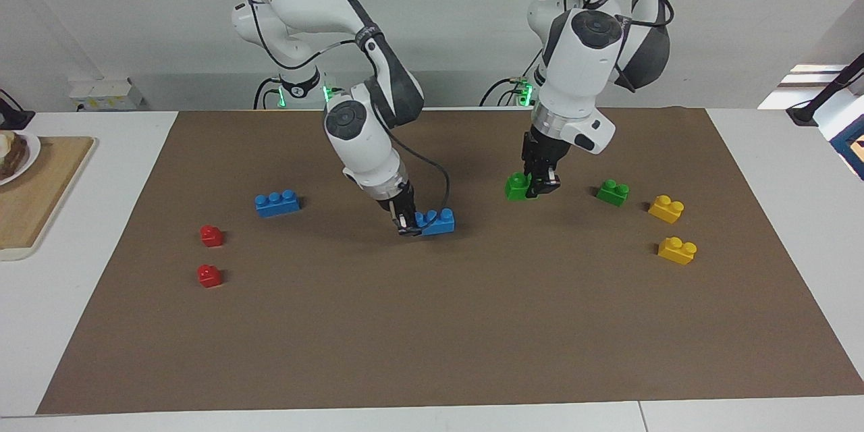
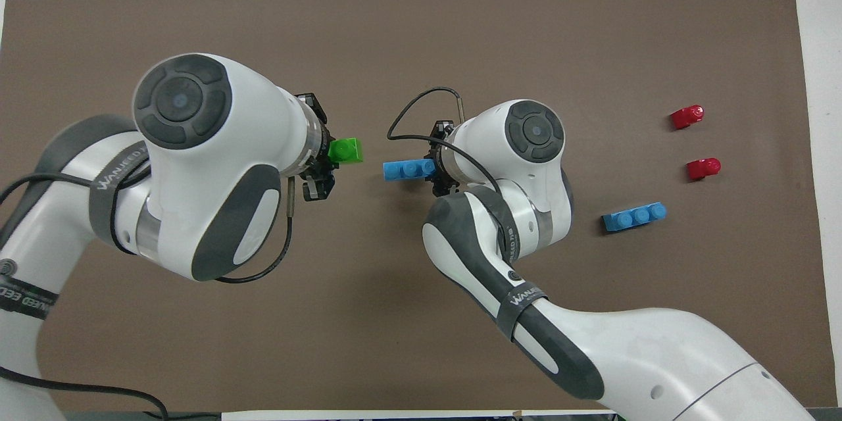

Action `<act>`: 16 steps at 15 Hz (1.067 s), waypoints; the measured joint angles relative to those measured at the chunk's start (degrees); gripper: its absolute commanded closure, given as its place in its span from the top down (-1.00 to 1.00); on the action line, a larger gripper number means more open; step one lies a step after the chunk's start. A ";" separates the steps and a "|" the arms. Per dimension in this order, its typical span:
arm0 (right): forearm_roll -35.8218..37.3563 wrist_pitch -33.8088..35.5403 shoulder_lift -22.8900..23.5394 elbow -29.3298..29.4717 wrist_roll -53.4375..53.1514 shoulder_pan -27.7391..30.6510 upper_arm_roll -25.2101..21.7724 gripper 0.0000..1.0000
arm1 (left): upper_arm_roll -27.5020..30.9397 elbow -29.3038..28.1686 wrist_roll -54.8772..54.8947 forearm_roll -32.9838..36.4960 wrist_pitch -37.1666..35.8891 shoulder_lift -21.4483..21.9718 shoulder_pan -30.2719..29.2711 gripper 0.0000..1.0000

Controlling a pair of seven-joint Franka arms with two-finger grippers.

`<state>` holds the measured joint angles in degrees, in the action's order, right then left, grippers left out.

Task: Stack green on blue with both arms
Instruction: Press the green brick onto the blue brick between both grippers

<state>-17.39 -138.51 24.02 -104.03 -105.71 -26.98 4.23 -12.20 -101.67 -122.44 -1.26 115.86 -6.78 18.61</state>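
Pick step: left gripper (image 1: 540, 183) clamped on green brick (image 1: 518, 186), right gripper (image 1: 410, 224) on blue brick (image 1: 437, 221). Next: carry green over blue's studs, press.

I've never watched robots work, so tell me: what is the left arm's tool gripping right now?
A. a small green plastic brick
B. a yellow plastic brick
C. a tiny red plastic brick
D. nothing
A: the left arm's tool is closed on the small green two-stud plastic brick, while the right arm's tool grips the long blue three-stud plastic brick.
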 measured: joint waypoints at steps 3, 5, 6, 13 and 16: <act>0.00 -0.95 0.98 -0.22 -5.46 -0.47 -0.20 -1.00 | -0.01 -2.14 -3.84 0.01 2.53 -0.19 2.77 -1.00; 0.00 -0.95 1.18 -0.53 -7.38 -0.35 -0.51 -1.00 | 0.10 -2.79 -4.26 0.02 3.07 -0.22 2.93 -1.00; 0.00 -0.95 1.26 -0.83 -7.83 -0.34 -0.61 -1.00 | 0.25 -2.85 -4.29 0.02 3.20 -0.22 2.92 -1.00; 0.00 -3.47 1.59 -2.70 -8.11 -0.43 -0.72 -1.00 | 0.23 -4.87 -4.42 0.27 7.20 -0.25 3.49 -1.00; 0.00 -4.02 1.47 -3.02 -4.30 -0.43 -0.60 -1.00 | 0.18 -6.29 -4.42 0.83 9.12 -1.25 5.05 -1.00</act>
<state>-17.39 -142.53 25.49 -107.06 -110.01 -27.41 3.63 -12.02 -107.96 -126.86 -0.43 124.97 -8.03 23.66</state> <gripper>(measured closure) 0.656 0.656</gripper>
